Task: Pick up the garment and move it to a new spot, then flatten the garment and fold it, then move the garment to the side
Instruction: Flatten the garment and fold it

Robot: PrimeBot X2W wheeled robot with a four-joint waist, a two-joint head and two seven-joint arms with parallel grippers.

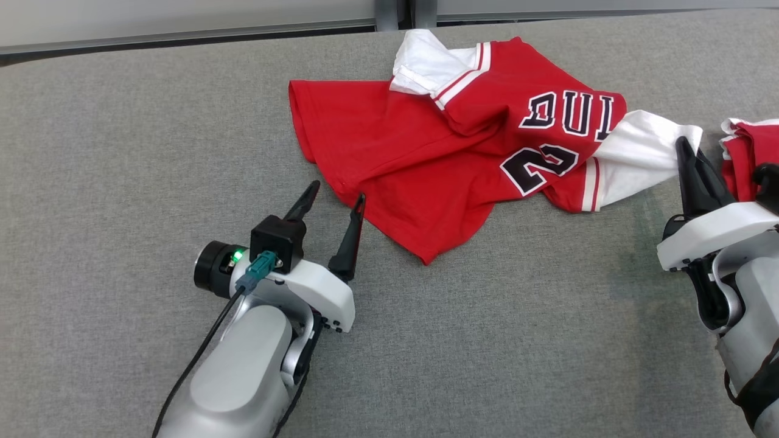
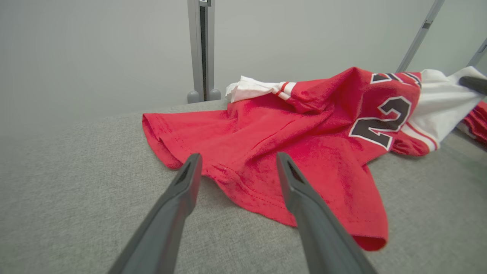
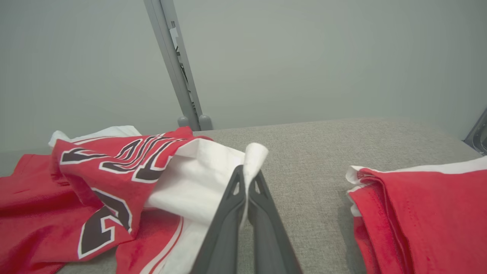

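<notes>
The grey cloth-covered surface [image 1: 122,152] spans the head view from edge to edge. The garment [image 1: 395,140], a red jersey with white sleeves and a black 2, lies crumpled in the upper middle of that frame, its red body spread toward the left and its lettering tilted. A second red cloth [image 1: 751,158], folded, sits at the right edge, near the garment but apart from it. At lower left the left claw [image 1: 337,191] is spread wide, tips at the garment's lower hem; whether they touch it I cannot tell. At the right the right claw [image 1: 684,146] is pressed together, pinching the edge of the garment's white sleeve [image 3: 198,167], seen clearly in the right wrist view.
</notes>
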